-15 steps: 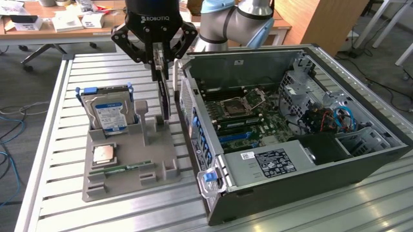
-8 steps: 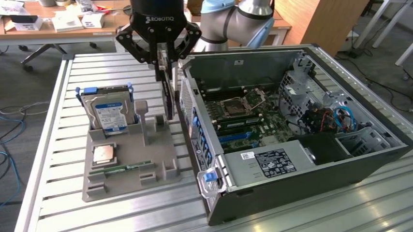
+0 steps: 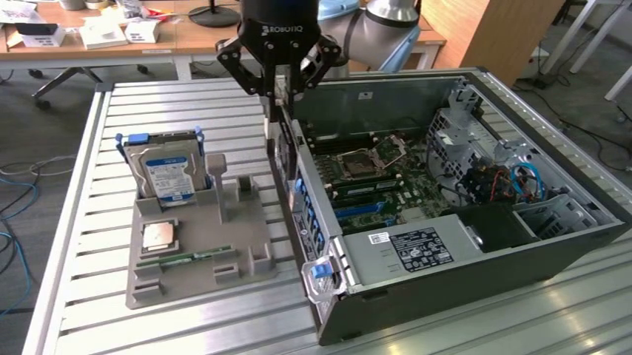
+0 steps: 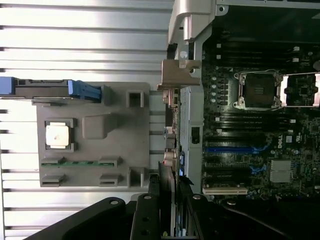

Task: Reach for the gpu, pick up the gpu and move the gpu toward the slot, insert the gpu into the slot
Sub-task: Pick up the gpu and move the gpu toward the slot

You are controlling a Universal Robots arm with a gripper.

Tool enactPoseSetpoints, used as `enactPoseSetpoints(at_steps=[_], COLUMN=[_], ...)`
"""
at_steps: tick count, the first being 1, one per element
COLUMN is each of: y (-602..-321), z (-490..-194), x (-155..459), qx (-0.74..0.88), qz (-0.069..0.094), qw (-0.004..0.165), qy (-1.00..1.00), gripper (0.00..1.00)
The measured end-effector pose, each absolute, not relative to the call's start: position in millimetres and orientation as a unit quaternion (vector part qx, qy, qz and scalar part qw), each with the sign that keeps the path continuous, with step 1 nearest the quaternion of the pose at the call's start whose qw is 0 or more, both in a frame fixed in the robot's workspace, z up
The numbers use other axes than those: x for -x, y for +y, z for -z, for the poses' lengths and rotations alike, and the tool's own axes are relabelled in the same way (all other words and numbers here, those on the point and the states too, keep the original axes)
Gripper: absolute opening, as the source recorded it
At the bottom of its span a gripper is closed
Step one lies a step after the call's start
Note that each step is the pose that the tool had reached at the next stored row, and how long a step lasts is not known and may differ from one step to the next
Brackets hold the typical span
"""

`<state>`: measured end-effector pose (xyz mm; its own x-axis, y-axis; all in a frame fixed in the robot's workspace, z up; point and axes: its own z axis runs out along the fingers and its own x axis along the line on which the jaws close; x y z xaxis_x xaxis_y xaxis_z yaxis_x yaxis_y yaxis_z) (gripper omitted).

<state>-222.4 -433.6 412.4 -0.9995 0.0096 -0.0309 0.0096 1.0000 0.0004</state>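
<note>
Closest to my wrist camera, the gripper is pinched shut on the gpu, which I see edge-on. Across the exterior view come the grey tray, then the card hanging above the case's rear wall, then the slot, lower and rightward, its length running away from that wall. I lose the card's bottom edge against the wall.
</note>
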Motion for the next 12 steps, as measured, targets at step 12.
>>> enactPoseSetpoints(at_steps=[12], y=[-434], z=[-412], x=[168], qx=[-0.005], qz=[0.0], qw=[0.015], qy=[1.0], gripper=[0.26])
